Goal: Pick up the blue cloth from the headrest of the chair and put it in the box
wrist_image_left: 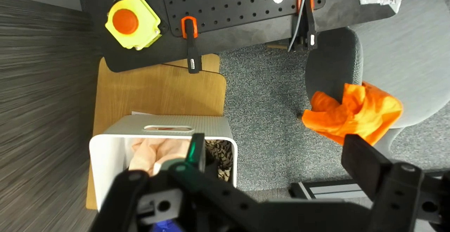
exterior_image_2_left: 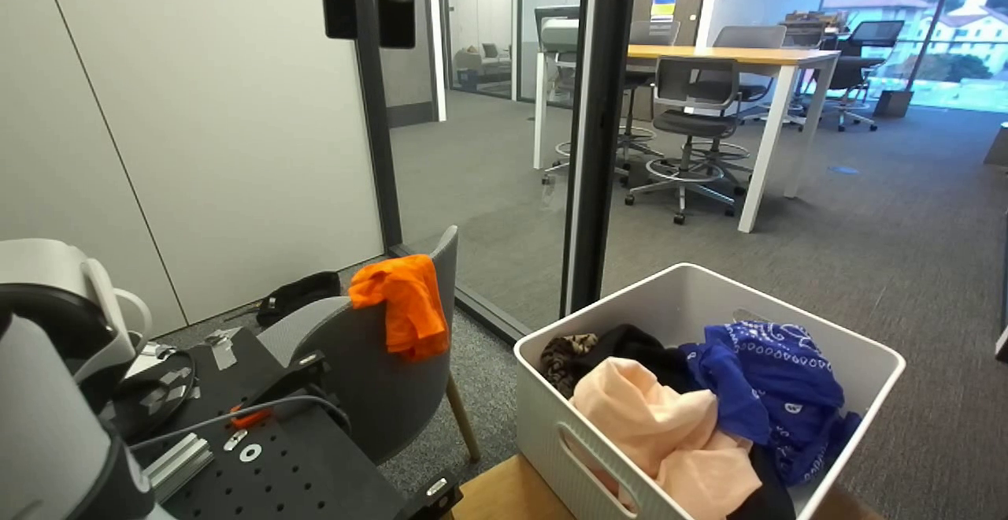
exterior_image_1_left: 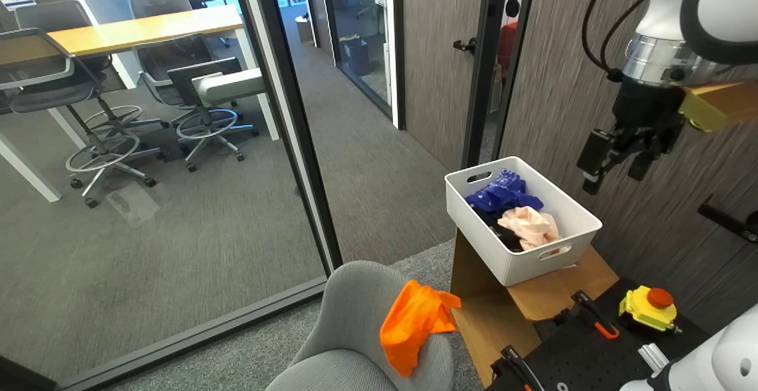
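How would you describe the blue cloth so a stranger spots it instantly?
Find the white box on the wooden stand. Inside, beside the plain peach cloth, lies the blue cloth, set apart by its white printed pattern.

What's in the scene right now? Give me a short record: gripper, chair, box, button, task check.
gripper: open, nothing held
chair: orange cloth draped over the back
box: white, on a wooden stand
box contents: blue cloth, peach cloth, black cloth, spotted cloth
red button: in a yellow housing, on the black table
task check: blue cloth is in the box; the cloth on the chair is orange, not blue
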Action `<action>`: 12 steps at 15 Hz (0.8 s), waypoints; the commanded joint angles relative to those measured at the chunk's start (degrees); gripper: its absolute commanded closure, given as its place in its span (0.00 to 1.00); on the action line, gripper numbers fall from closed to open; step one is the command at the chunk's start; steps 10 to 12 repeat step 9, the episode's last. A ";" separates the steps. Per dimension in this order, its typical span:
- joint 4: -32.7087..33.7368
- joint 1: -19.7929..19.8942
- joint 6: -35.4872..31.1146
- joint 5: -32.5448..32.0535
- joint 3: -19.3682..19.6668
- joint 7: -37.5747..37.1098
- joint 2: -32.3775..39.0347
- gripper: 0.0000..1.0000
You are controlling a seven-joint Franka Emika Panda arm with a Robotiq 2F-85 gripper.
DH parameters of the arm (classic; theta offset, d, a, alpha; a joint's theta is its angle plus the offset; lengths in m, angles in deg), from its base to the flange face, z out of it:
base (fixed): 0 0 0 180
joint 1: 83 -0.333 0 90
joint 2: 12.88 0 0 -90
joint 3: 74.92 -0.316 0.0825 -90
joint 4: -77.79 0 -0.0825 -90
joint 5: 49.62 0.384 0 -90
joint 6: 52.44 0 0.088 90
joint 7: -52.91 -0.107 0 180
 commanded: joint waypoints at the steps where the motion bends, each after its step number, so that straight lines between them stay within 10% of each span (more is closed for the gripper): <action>1: -0.09 0.09 0.16 0.04 -0.14 -0.39 -0.01 0.00; 12: -0.40 0.14 0.37 0.07 -0.50 -1.35 -0.08 0.00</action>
